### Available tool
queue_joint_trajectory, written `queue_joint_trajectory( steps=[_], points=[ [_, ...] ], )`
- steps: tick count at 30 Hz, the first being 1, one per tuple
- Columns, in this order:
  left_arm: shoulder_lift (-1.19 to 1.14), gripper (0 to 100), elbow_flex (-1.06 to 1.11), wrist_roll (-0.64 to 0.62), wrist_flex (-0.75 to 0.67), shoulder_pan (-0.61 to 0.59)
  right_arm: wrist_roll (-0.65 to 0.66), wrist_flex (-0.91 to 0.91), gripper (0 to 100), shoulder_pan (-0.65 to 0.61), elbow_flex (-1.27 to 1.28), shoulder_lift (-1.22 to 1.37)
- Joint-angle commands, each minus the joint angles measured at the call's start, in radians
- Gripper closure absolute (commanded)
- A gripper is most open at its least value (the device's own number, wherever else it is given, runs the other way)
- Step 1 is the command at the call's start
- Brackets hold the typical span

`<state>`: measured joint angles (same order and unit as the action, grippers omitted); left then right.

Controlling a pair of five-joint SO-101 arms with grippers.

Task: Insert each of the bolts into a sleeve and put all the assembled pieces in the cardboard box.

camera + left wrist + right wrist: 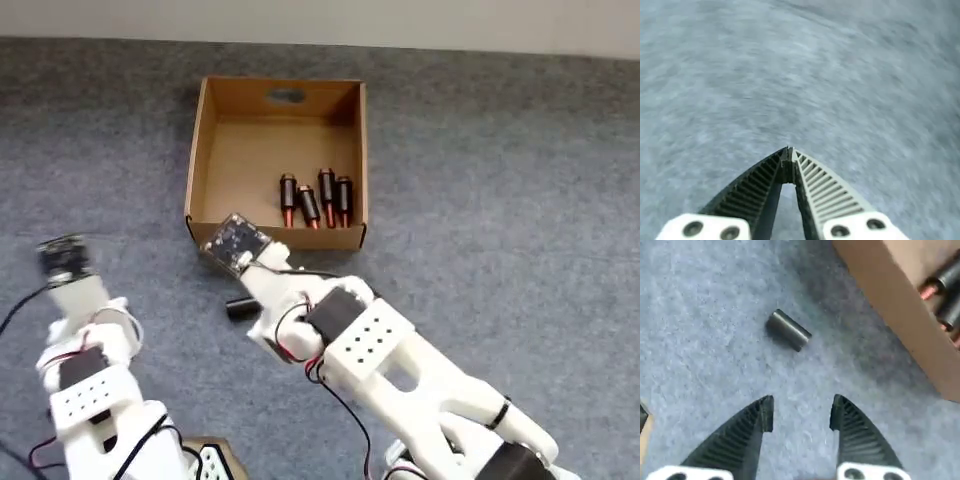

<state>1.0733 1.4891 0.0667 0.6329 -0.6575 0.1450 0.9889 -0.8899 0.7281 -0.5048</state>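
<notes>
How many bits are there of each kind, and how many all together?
Assembled pieces: 4, in the box
Loose sleeve: 1, on the carpet
Box: 1
Total: 6

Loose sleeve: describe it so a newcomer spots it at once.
Find the cardboard box on the grey carpet. Just outside its near wall, ahead of the open right gripper, lies a short dark sleeve. Unlike the four pieces in the box, it lies alone and shows no copper-coloured end.
</notes>
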Motion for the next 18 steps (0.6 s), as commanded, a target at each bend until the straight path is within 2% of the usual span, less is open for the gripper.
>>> queue_joint_trajectory(
  steps=[1,4,12,18],
  points=[
    [0.015,98,-0.061,-0.112,-0.028,-0.094,0.011,-0.085,81.7,-0.012,0.013,0.027],
    [0.015,98,-0.062,-0.164,-0.034,-0.117,0.026,-0.114,81.7,-0.015,-0.031,0.131],
    [0.015,98,-0.062,-0.166,-0.034,-0.122,0.212,-0.108,81.7,-0.054,-0.188,0.352],
    [0.015,98,-0.064,-0.166,-0.034,-0.134,0.256,-0.113,81.7,-0.071,-0.272,0.449]
  ],
)
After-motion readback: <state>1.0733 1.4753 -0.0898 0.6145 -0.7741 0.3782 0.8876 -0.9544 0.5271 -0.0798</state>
